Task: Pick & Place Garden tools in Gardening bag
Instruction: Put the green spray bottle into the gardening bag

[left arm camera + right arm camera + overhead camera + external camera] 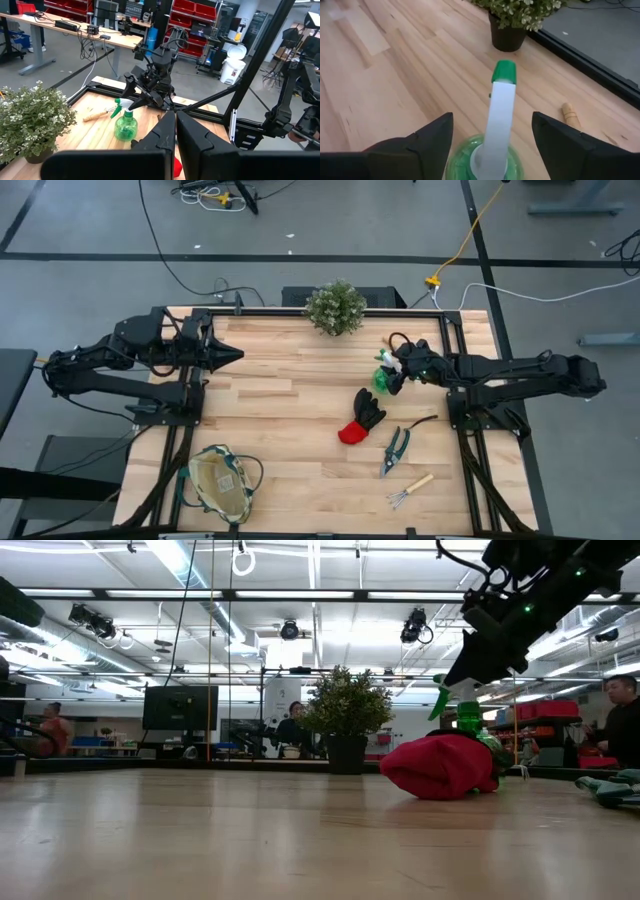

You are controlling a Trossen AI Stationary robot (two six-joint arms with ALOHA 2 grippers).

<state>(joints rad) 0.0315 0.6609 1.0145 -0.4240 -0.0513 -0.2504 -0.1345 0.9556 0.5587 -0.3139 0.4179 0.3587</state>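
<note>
The green spray bottle [381, 378] stands upright on its base at the table's far right. It also shows in the left wrist view [125, 125]. My right gripper [492, 117] is open, just above the bottle, with a finger on either side of its white-and-green spray head [501, 95]; I see no touch. The black-and-red glove [362, 418], the pruning shears [395, 448] and a wooden-handled rake [410, 490] lie flat nearer the front. The tan gardening bag [222, 483] stands at the near left. My left gripper [235, 353] is shut and empty at the far left.
A potted plant [335, 307] stands at the far edge, close to the bottle. A second wooden handle [569, 114] lies on the table beyond the bottle. The bare wood of the table [280, 410] lies between the bag and the tools. People show in the room behind.
</note>
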